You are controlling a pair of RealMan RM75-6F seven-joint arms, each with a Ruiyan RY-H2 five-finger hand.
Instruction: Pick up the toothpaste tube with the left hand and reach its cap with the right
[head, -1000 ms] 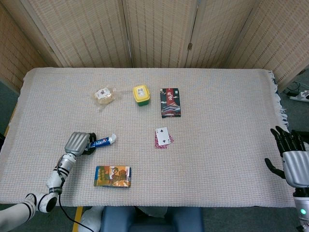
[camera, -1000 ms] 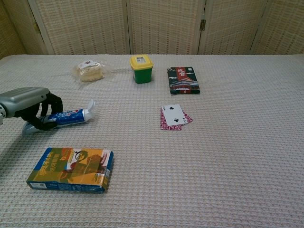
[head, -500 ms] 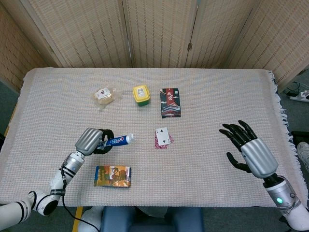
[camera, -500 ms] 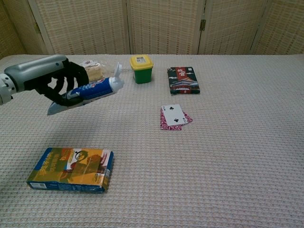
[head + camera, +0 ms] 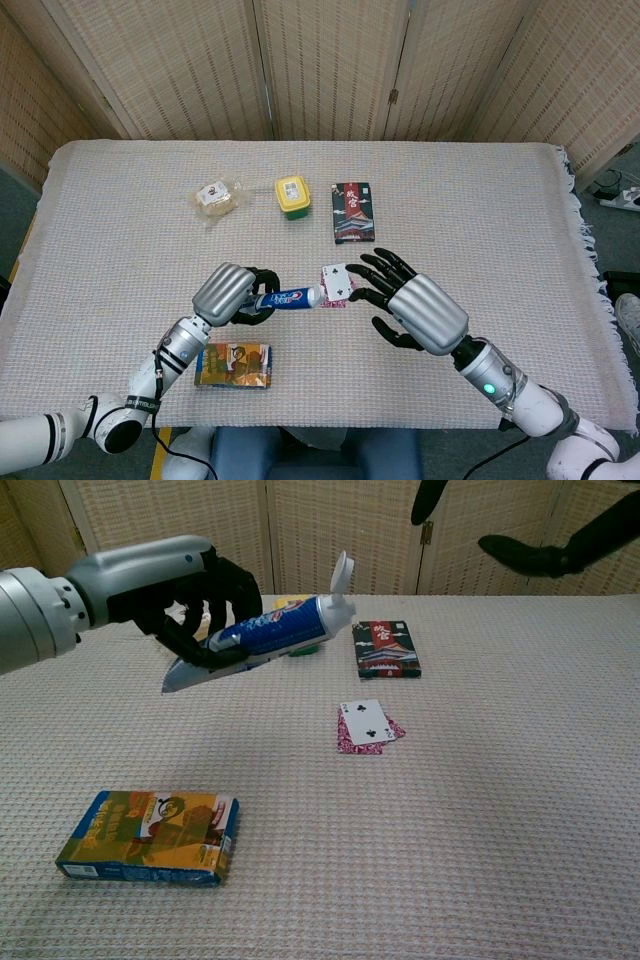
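Observation:
My left hand (image 5: 228, 293) (image 5: 165, 585) grips the blue and white toothpaste tube (image 5: 290, 298) (image 5: 265, 635) and holds it well above the table. The white cap (image 5: 341, 573) stands flipped open at the tube's right end, pointing toward my right hand. My right hand (image 5: 420, 312) is open with fingers spread, its fingertips (image 5: 362, 282) a short way right of the cap end. In the chest view only dark fingers (image 5: 545, 550) of that hand show at the top right.
A colourful box (image 5: 233, 364) (image 5: 148, 836) lies near the front edge under my left arm. Playing cards (image 5: 338, 284) (image 5: 368, 725) lie mid-table. A yellow-lidded green tub (image 5: 292, 196), a dark card box (image 5: 353, 212) (image 5: 386, 648) and a wrapped snack (image 5: 215, 196) sit further back.
My left hand has lifted the tube higher and carried it right toward the centre. My right hand has swung in from the right to just beside the cap.

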